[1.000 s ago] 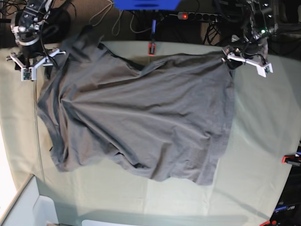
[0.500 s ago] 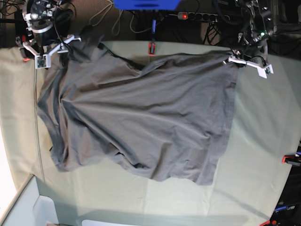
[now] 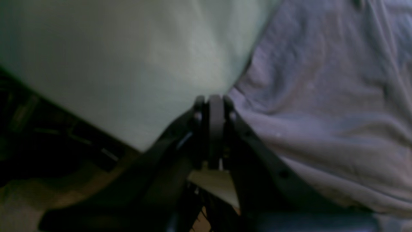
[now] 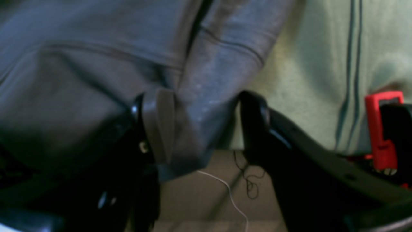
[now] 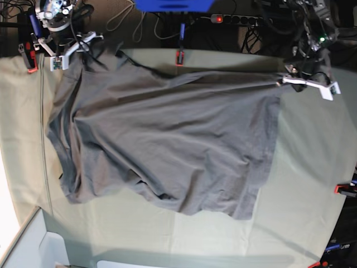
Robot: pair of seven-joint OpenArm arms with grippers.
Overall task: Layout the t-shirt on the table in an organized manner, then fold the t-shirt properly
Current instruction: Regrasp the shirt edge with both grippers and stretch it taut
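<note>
The grey t-shirt [image 5: 167, 139] lies spread and creased across the table [image 5: 312, 156], which is covered in pale green cloth. My left gripper [image 5: 290, 81] is at the shirt's far right corner, shut on the fabric's edge. The left wrist view shows its fingertips [image 3: 212, 106] pressed together where the t-shirt [image 3: 322, 112] meets the green cloth [image 3: 128, 64]. My right gripper [image 5: 73, 50] stands open at the far left corner. In the right wrist view a fold of the t-shirt [image 4: 199, 96] hangs between its open fingers [image 4: 157, 125].
Red clamps [image 5: 179, 57] [image 5: 30, 60] [image 5: 345, 188] [image 4: 383, 129] grip the cloth at the table's edges, one close to the right gripper. Cables and a power strip [image 5: 234, 19] lie beyond the far edge. A white bin [image 5: 33, 245] stands at the near left corner.
The left gripper closed on the shirt's far right corner and moved right, drawing that edge taut. The right gripper moved toward the far edge over the left corner, staying open.
</note>
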